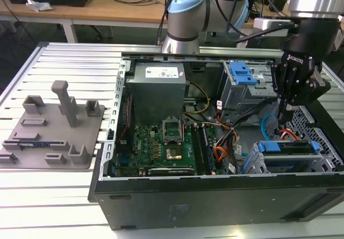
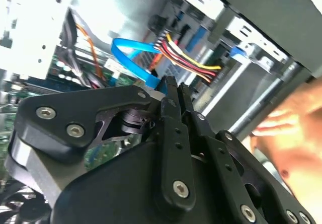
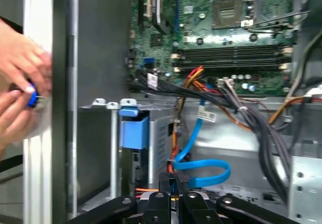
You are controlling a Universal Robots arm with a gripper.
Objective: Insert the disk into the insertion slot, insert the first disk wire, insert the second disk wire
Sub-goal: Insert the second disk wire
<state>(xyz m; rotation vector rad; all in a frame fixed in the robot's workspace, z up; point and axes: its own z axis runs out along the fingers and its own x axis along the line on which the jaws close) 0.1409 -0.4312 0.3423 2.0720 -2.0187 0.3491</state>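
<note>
Slatted aluminium table (image 1: 64, 62) carrying an open black computer case (image 1: 215, 196). Just beside the case, toward the exterior view's left, a flat grey fixture plate (image 1: 48, 137) with upright blocks and a taller post, lying directly on the slats, apart from the case.

My black metal two-finger gripper (image 2: 173, 85) has its fingers pressed together, tips right at a flat bright blue ribbon cable (image 2: 132, 56) that loops in front of them. Just beside the loop runs a red, yellow and black wire bundle (image 2: 193, 62). A person's blurred hand (image 2: 292, 143) sits beside the grey case frame.
</note>
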